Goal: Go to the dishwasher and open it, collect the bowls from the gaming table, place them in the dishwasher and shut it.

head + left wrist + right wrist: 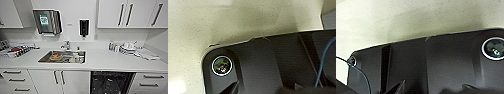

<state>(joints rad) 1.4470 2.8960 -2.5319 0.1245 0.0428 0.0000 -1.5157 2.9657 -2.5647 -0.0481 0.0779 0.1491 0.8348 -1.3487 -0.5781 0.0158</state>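
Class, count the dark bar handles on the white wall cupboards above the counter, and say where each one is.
3. Two handles sit close together on the doors right of the dark dispenser; a third is further right. The left cupboard's handle may be hidden.

White counter (105, 60), steel sink (45, 59), dark dishwasher (110, 82) interior.

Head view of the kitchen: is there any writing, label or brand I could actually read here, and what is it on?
No text can be read.
Green label on the steel wall dispenser: print too blurred to read.
Small plate on the wall beside it: too small to read.
Black wall dispenser: no legible marking.
Bottles on the counter: labels too blurred.
Open dishwasher: no readable marking.
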